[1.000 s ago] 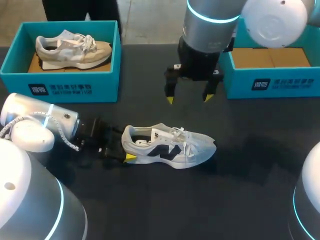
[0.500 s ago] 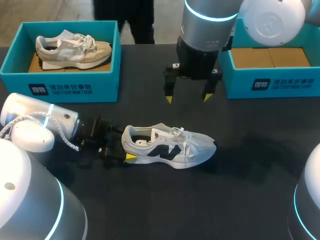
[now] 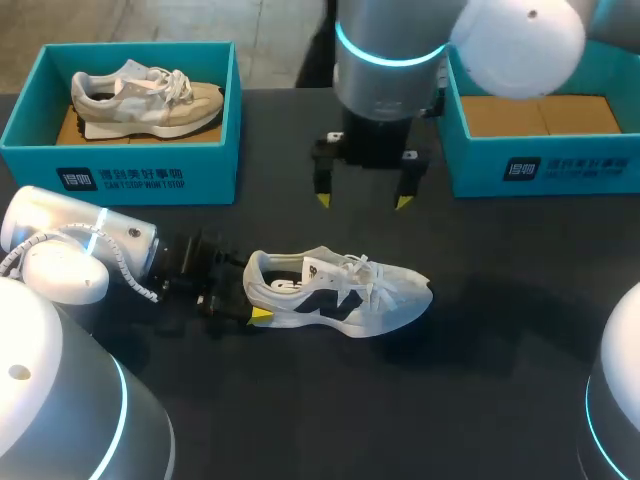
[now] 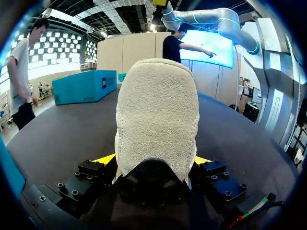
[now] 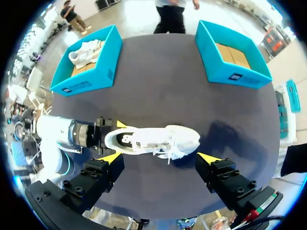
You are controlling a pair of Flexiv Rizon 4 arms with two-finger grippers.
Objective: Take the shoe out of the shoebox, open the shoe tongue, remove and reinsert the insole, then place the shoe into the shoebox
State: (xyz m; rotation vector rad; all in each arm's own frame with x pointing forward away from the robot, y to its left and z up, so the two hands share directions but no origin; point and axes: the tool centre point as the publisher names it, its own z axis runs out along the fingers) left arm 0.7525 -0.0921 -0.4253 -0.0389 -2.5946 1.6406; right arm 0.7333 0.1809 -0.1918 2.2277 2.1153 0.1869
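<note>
A white and grey shoe [image 3: 340,295] with a dark side logo lies on its sole on the black table, heel toward my left arm. My left gripper [image 3: 252,295] lies low on the table and is shut on the shoe's heel. In the left wrist view the heel [image 4: 156,120] fills the gap between the yellow tips of the left gripper [image 4: 154,160]. My right gripper [image 3: 360,200] hangs open above the table, just behind the shoe, holding nothing. In the right wrist view the shoe [image 5: 153,140] lies below, ahead of the right gripper [image 5: 158,157]. An empty teal shoebox [image 3: 540,170] stands at the back right.
A second teal box [image 3: 120,170] at the back left holds a beige shoe [image 3: 145,100]. In the right wrist view both boxes, the empty shoebox [image 5: 230,72] and the second box [image 5: 86,79], stand beyond the shoe. Bare black tabletop lies in front of and to the right of the shoe.
My right gripper has shifted a little to the left above the table, still open. The left gripper and the shoe have not moved.
</note>
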